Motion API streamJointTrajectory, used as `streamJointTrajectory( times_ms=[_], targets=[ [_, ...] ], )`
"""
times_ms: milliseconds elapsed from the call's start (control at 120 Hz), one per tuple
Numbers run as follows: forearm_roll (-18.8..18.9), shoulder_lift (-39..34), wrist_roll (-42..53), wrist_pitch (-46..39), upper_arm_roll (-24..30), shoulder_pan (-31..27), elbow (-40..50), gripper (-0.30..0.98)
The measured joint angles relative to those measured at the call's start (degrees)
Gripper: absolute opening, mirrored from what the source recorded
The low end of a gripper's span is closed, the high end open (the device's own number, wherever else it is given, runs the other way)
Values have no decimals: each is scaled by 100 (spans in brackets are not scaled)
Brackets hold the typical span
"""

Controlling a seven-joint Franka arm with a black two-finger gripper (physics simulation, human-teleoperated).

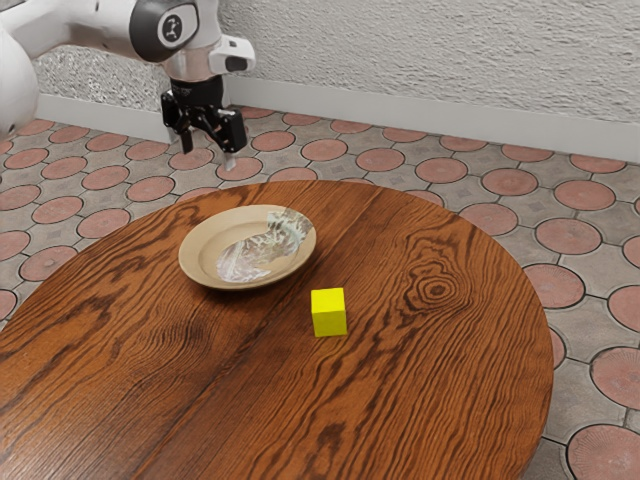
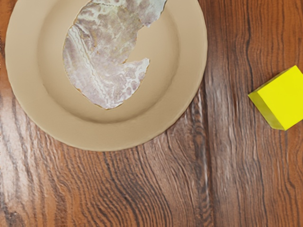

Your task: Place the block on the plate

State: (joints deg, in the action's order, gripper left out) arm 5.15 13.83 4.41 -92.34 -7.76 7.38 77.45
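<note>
Closest to me in the exterior view, the round wooden desk point(image 1: 430, 400) is spreading out, its dark grain curling into a knot toward the exterior view's right. The yellow block point(image 1: 329, 313) is sitting directly on the wood, near the plate point(image 1: 192, 252) but not touching it. Just past the block and toward the exterior view's left, the plate is lying on the desk, its tan rim surrounding a pale, marbled patch point(image 1: 245, 262). Through the wrist view I'm looking down on both, and a dark groove point(image 2: 206, 142) is running between them. Farther back, my white arm point(image 1: 90, 22) is reaching in from the exterior view's upper left. Its black jaws are pointing downward in the air, standing spread with nothing between them, well apart from the block. Behind everything, the floor point(image 1: 510, 182) is showing reddish round tiles, and a rough, pale wall point(image 1: 400, 50) is rising above it.
</note>
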Motion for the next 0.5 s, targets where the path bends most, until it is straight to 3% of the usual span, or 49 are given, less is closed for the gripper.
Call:
streamJointTrajectory(
  times_ms=[300, 500],
  targets=[
    [-28, 711, -233, -148, -141, 171, -110, 69],
    [-514, 1701, -657, -506, -149, 164, -479, 69]
  ],
)
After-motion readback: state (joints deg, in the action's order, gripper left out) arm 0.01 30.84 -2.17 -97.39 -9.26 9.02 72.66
